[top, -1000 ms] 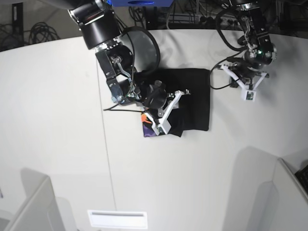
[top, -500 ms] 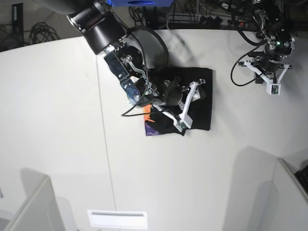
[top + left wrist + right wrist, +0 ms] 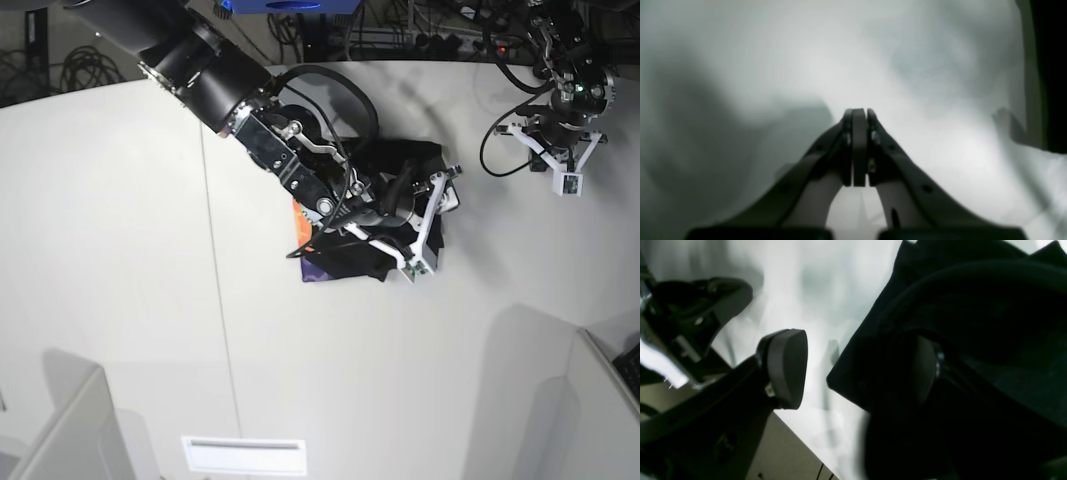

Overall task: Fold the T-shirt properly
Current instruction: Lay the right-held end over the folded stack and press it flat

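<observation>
Lying mid-table (image 3: 120, 300) in the base view: T-shirt (image 3: 420, 160), black, bunched into a compact wad, purple and orange print peeking at its left edge. Right end effector (image 3: 432, 222) over it, fingers spread. Left end effector (image 3: 560, 165) apart, over bare table.

Left wrist: fingers pressed together, empty.

Right wrist: pads wide apart, black cloth (image 3: 973, 323) draped against the right pad.

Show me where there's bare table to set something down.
The table is bare left of its seam, and below the T-shirt down to the near edge. It is crowded at the centre, where the right gripper hangs over the shirt, and at the far corner around the left gripper.
</observation>
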Tool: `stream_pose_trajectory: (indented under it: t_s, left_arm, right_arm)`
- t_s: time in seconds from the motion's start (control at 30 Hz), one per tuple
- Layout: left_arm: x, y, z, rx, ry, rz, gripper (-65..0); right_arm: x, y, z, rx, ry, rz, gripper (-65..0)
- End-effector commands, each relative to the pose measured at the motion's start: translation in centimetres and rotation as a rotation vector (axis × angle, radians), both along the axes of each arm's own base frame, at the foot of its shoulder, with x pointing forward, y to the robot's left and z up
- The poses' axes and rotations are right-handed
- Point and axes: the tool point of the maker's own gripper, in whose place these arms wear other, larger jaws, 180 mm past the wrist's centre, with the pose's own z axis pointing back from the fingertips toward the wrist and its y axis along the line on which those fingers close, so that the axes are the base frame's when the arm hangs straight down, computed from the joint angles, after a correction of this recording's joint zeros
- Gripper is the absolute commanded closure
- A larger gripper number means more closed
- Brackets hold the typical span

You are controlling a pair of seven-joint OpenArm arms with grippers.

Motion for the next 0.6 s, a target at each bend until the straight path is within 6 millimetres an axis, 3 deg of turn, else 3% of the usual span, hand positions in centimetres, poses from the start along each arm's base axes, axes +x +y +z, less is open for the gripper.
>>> stream_pose_trajectory:
  t_s: [0.0, 0.2, 0.3, 0.43, 0.5, 0.57]
  left_arm:
    - [0.9, 0.3, 1.1, 0.01, -0.044, -0.006, 0.0]
    - [0.9, 0.3, 1.1, 0.009, -0.046, -0.006, 0.0]
    - [0.8, 0.3, 1.1, 0.01, -0.045, -0.005, 0.0]
    - [0.2, 1.7, 1.5, 0.025, -0.051, 0.039, 0.0]
    - [-0.2, 2.5, 1.9, 0.038, -0.054, 0.04, 0.0]
    - [-0.5, 2.8, 2.2, 0.051, -0.054, -0.002, 0.0]
  right_arm:
    - [0.5, 1.3, 2.0, 0.049, -0.038, 0.013, -43.4]
    - [-2.1, 4.2, 4.0, 0.123, -0.007, 0.143, -42.5]
    - [-2.2, 4.7, 6.4, 0.186, -0.03, 0.168, -40.7]
    - [-0.1, 1.8, 8.9, 0.241, -0.098, 0.094, -30.3]
    - [1.8, -0.7, 8.7, 0.262, -0.083, -0.013, -21.6]
    - [3.9, -3.7, 7.9, 0.292, -0.062, -0.15, -8.9]
